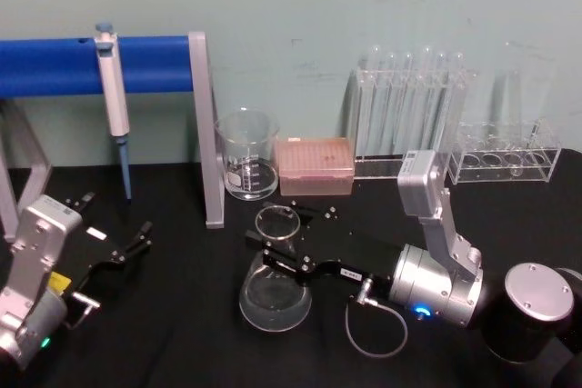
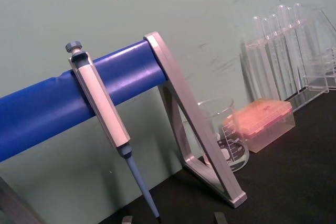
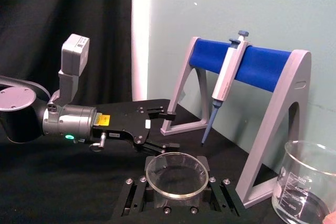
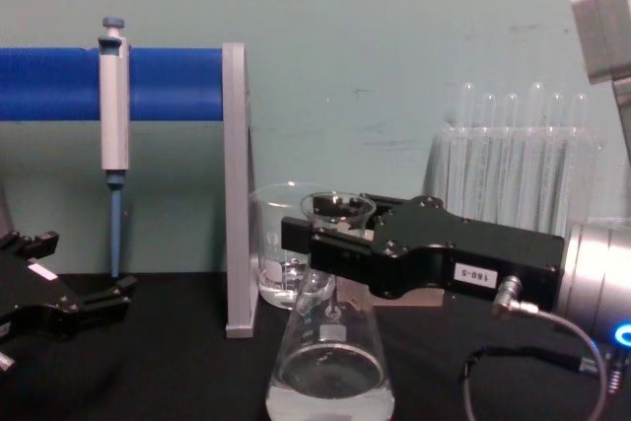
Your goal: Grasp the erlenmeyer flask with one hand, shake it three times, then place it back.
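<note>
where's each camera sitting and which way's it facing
Head: high, looking down on the table; both arms show, right gripper at the erlenmeyer flask neck, left gripper idle.
Chest: low, facing the back wall; both grippers from the side.
Left wrist: faces the pipette on its stand.
Right wrist: past its own fingers at the flask rim, left arm beyond.
Head and chest share flask and grippers.

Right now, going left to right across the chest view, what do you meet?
The left gripper, open → pipette → stand's grey upright → erlenmeyer flask, its neck in the right gripper → test tubes.
</note>
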Controlling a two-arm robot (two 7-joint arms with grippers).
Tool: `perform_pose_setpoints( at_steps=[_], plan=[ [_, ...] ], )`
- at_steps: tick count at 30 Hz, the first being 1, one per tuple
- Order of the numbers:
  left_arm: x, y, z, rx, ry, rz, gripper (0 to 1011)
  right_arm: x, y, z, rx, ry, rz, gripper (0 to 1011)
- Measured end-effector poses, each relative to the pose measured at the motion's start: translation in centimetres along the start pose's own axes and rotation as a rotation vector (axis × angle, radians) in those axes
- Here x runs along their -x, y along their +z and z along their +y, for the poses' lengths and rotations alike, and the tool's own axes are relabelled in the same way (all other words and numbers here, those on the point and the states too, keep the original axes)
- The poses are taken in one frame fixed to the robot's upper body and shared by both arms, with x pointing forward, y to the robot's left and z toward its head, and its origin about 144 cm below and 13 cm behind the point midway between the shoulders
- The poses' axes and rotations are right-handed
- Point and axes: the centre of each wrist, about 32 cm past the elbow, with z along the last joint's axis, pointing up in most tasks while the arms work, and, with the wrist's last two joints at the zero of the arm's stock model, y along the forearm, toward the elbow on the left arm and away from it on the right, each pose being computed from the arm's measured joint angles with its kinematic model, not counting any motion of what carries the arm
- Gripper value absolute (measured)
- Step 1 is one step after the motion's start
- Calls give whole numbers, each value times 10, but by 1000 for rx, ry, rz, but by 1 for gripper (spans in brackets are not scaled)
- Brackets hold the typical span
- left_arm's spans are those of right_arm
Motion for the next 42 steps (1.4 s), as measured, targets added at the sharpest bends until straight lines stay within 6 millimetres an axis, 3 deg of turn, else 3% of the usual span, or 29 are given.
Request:
perform_pose_setpoints(
  at_steps=[14, 42],
  plan=[
    [0, 0, 0, 0, 0, 0, 1001, 1, -1, -3, -5, -74, 10, 479],
    [0, 0, 0, 0, 0, 0, 1001, -8, -3, -33, 12, -590, 18, 478]
  ],
)
